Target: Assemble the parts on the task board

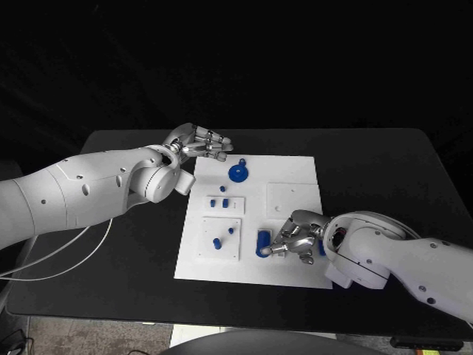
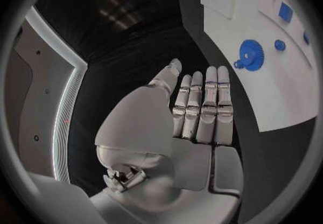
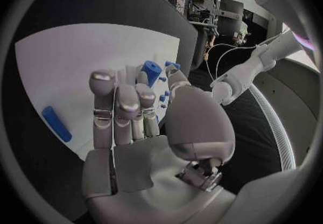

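Observation:
The white task board (image 1: 301,218) lies mid-table. A blue gear (image 1: 239,173) (image 2: 252,55) rests near its far end. Short blue pegs (image 1: 219,200) stand in a small plate, and two more pegs (image 1: 224,236) in the plate below it. My right hand (image 1: 296,237) (image 3: 134,111) is low over the board's near part and holds nothing; an oblong blue part (image 1: 263,242) (image 3: 151,73) lies on the board by its fingers. A blue bar (image 3: 56,123) lies flat on the board beside that hand. My left hand (image 1: 199,142) (image 2: 195,111) hovers off the board's far left corner, fingers straight, holding nothing.
A bare white square plate (image 1: 292,198) sits on the board's right half. Black table (image 1: 386,170) surrounds the board on all sides. A white cable (image 1: 77,255) trails under my left arm at the table's left edge.

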`<state>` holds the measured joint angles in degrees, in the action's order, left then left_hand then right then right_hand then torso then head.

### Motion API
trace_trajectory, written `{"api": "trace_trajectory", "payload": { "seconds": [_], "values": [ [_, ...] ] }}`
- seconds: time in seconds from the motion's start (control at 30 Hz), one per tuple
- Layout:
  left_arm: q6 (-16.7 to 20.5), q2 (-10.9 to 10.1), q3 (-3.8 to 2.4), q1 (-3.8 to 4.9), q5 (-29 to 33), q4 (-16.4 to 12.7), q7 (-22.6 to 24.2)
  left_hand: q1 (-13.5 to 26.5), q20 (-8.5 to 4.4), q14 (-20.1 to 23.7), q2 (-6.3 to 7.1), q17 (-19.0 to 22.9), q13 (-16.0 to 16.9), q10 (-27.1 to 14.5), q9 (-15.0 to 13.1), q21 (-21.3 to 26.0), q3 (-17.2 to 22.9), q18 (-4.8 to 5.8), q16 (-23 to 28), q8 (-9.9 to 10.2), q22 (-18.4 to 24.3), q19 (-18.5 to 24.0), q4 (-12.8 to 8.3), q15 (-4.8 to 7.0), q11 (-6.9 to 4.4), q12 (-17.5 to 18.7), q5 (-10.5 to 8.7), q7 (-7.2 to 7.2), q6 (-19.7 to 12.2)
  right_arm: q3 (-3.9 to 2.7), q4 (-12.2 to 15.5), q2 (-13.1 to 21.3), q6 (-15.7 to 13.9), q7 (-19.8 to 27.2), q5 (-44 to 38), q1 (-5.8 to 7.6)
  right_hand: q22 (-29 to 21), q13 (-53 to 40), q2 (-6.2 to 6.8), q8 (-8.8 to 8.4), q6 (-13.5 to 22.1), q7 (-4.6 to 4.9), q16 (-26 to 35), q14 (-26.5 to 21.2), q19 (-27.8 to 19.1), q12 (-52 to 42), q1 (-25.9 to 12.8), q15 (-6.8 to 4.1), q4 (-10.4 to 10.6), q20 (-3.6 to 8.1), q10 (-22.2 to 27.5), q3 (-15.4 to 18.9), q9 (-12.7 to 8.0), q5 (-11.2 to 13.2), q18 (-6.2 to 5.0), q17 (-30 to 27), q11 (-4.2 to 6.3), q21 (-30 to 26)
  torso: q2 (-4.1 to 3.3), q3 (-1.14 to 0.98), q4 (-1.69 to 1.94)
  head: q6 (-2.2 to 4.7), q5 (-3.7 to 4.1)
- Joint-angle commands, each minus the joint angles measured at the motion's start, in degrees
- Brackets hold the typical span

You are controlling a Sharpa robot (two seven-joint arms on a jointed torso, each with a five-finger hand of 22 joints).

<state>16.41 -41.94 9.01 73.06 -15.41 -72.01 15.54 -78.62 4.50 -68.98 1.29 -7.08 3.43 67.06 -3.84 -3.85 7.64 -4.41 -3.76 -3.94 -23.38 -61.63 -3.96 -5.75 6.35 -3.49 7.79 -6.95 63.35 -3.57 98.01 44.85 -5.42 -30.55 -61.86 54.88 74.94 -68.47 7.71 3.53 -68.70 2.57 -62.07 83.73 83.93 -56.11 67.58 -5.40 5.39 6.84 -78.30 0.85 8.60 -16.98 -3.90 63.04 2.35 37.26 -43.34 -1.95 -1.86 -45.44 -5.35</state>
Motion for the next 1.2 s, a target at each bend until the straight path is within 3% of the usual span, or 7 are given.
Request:
{"api": "trace_trajectory", "payload": {
  "seconds": [0.03, 0.27, 0.43, 0.47, 0.7, 1.03, 1.2],
  "values": [
    [-0.82, 0.01, -0.04, 0.05, 0.29, -0.2, 0.21, 0.14, 0.06, 0.46, -0.25, -0.09, -0.05, -0.38, -0.03, -0.28, -0.01, 0.37, 0.19, 0.27, 0.05, -0.38, 0.22, 0.05, 0.06, 0.03, 0.37, -0.07, -0.46, 0.01, 0.13, 0.09, 2.93, 0.68, -0.35, -0.07, 4.5, 0.1, 0.29, 0.13, -0.06, 0.29, 0.25, -0.08, 2.78, -0.04, 0.62, -0.17, 0.25, -0.01, 0.37, -0.14, 0.09, 0.29, 0.69, 0.11, -0.1, 0.14, -0.02, 0.07, 0.05, -0.07, 0.06],
    [-0.84, -0.03, -0.03, 0.05, 0.29, -0.24, 0.2, 0.05, 0.06, 0.45, -0.26, -0.12, -0.05, -0.39, -0.03, -0.3, -0.03, 0.38, 0.19, 0.26, 0.54, -0.48, 0.44, 0.05, 0.06, 0.04, 0.38, -0.08, -0.48, 0.01, -0.25, -0.01, 2.49, -1.62, -1.5, -0.07, 4.54, 0.19, -1.03, 0.11, -1.41, -0.19, 0.17, 0.01, 2.86, -0.11, 1.15, -0.31, -1.9, 0.11, 0.04, -6.49, 0.09, 3.27, 0.87, 0.25, 0.25, 0.39, -0.02, 0.09, 0.04, -0.13, 0.15],
    [-0.84, -0.08, -0.03, 0.05, 0.29, -0.29, 0.18, 0.05, 0.06, 0.46, -0.31, -0.13, -0.05, -0.38, -0.03, -0.31, -0.04, 0.38, 0.19, 0.26, 0.79, -0.52, 0.61, 0.05, 0.05, 0.03, 0.42, -0.07, -0.47, 0.01, -0.59, -0.28, 1.19, -3.22, -2.29, -0.07, 4.54, 0.3, -2.39, 0.12, -2.69, -0.72, 0.21, 0.07, 2.89, -0.11, -1.18, -0.48, -3.34, 0.26, -0.25, -12.47, 0.09, 7.14, 1.13, 0.13, 0.61, 0.58, -0.01, 0.07, 0.08, -0.15, 0.2],
    [-0.83, -0.09, -0.03, 0.05, 0.29, -0.29, 0.18, 0.05, 0.06, 0.46, -0.31, -0.13, -0.05, -0.38, -0.03, -0.31, -0.04, 0.38, 0.19, 0.26, 0.79, -0.52, 0.61, 0.05, 0.05, 0.03, 0.42, -0.07, -0.47, 0.01, -0.67, -0.34, 0.96, -3.43, -2.38, -0.07, 4.54, 0.31, -2.09, 0.11, -2.77, -0.85, 0.2, 0.08, 2.87, -0.1, -1.71, -0.47, -3.41, 0.29, -0.29, -13.63, 0.1, 7.24, 1.17, 0.12, 0.6, 0.6, -0.01, 0.07, 0.08, -0.15, 0.2],
    [-0.87, -0.13, -0.03, 0.05, 0.29, -0.31, 0.14, 0.08, 0.07, 0.45, -0.33, -0.14, -0.04, -0.35, -0.04, -0.31, -0.04, 0.39, 0.19, 0.26, 0.86, -0.53, 0.7, 0.05, 0.04, 0.03, 0.41, -0.05, -0.46, 0.01, -1.17, -0.9, -0.39, -4.36, -2.64, -0.07, 4.63, 0.25, -4.41, 0.11, -3.42, -1.19, -0.04, 0.14, 2.96, -0.22, -4.06, -0.52, -4.0, 0.33, -0.8, -16.52, 0.37, 8.65, 1.39, 0.14, 0.83, 1.13, -0.02, 0.07, 0.03, -0.16, 0.23],
    [-0.91, -0.2, -0.03, 0.05, 0.29, -0.33, 0.09, 0.08, 0.07, 0.45, -0.33, -0.14, -0.04, -0.35, -0.04, -0.31, -0.04, 0.39, 0.19, 0.26, 0.86, -0.53, 0.7, 0.05, 0.04, 0.03, 0.41, -0.05, -0.46, 0.02, -1.65, -1.22, -0.92, -5.14, -2.71, -0.07, 4.62, 0.0, -4.8, 0.13, -3.8, -1.35, -0.08, 0.11, 2.93, -0.4, -6.06, -0.58, -5.49, 0.41, -1.32, -18.24, 0.6, 8.35, 1.49, -0.11, 0.96, 1.41, 0.01, 0.07, 0.02, -0.24, 0.31],
    [-1.0, -0.24, -0.03, 0.05, 0.26, -0.35, 0.02, 0.08, 0.07, 0.45, -0.33, -0.14, -0.04, -0.35, -0.04, -0.31, -0.04, 0.39, 0.19, 0.26, 0.86, -0.53, 0.7, 0.05, 0.04, 0.03, 0.41, -0.05, -0.46, 0.02, -1.72, -1.25, -0.14, -5.34, -2.72, -0.07, 4.61, -0.03, -4.4, 0.13, -3.84, -1.37, 0.03, 0.1, 2.9, -0.3, -5.85, -0.6, -6.17, 0.43, -1.29, -18.34, 0.62, 6.96, 1.52, -0.29, 0.99, 1.37, 0.0, 0.06, 0.02, -0.28, 0.35]
  ]
}}
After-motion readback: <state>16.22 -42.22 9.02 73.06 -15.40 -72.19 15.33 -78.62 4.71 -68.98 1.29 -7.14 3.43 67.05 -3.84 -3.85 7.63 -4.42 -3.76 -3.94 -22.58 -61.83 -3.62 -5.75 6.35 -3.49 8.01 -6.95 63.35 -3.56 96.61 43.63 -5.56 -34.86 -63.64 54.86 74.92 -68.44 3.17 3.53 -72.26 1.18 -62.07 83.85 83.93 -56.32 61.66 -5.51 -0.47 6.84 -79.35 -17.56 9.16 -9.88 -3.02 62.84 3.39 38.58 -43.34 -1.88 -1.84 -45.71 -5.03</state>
